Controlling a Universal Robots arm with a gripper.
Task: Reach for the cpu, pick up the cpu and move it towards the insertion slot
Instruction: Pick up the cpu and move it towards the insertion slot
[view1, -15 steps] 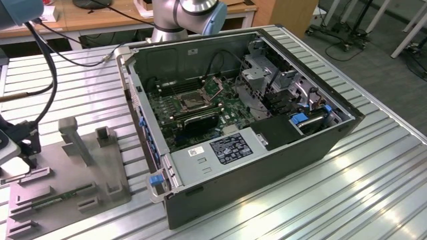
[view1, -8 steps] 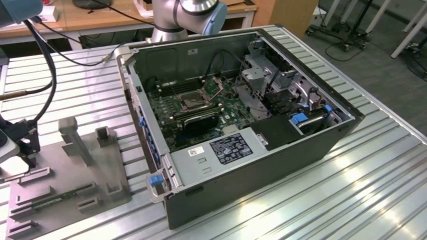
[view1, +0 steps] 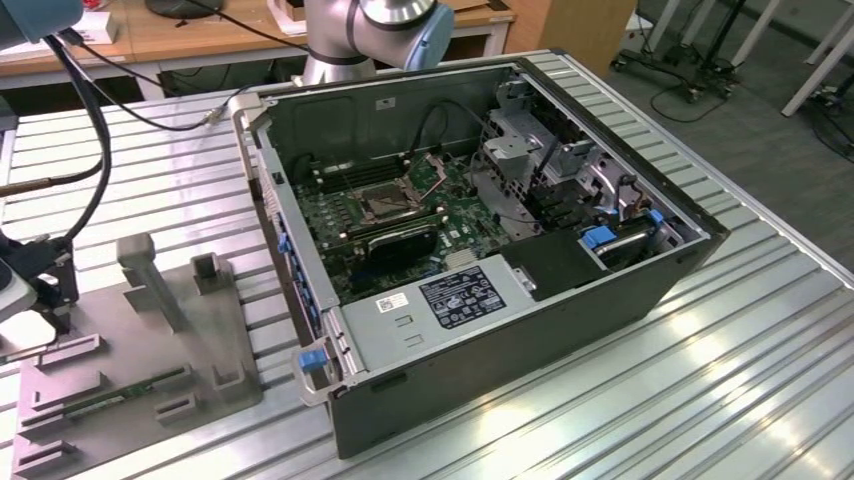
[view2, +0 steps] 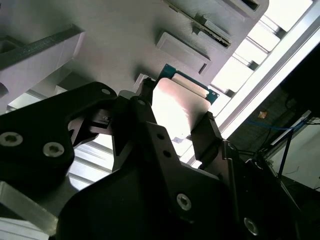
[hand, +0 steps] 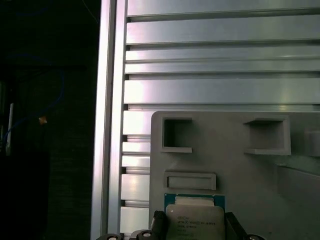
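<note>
- The gripper (view2: 176, 117) (hand: 195, 226) is closed narrow on the cpu (view2: 180, 100) (hand: 194, 216), with one black finger (view2: 144, 102) pressed to one edge and the other finger (view2: 209, 131) to the opposite edge.
- The cpu sits flat between the fingertips, its pale metal face catching glare and a thin green rim showing at the far side.
- Right behind the chip, seen from the hand, is the grey tray (view2: 115, 35) (hand: 230, 150). I cannot tell whether the chip is clear of its surface.
- Just past the fingertips the tray has a shallow oblong pocket (hand: 190, 181), and further out two square notches (hand: 176, 135).
- Beyond the tray's edge run the ribbed aluminium slats of the table (hand: 225, 90).
- The insertion slot (view1: 378, 205) is well apart from the hand. It sits on the green motherboard (view1: 451, 200) inside the open computer case (view1: 534, 330), with its silvery frame around a dark centre.
- A long green memory stick (view1: 114, 395) lies in the tray near the front edge.
</note>
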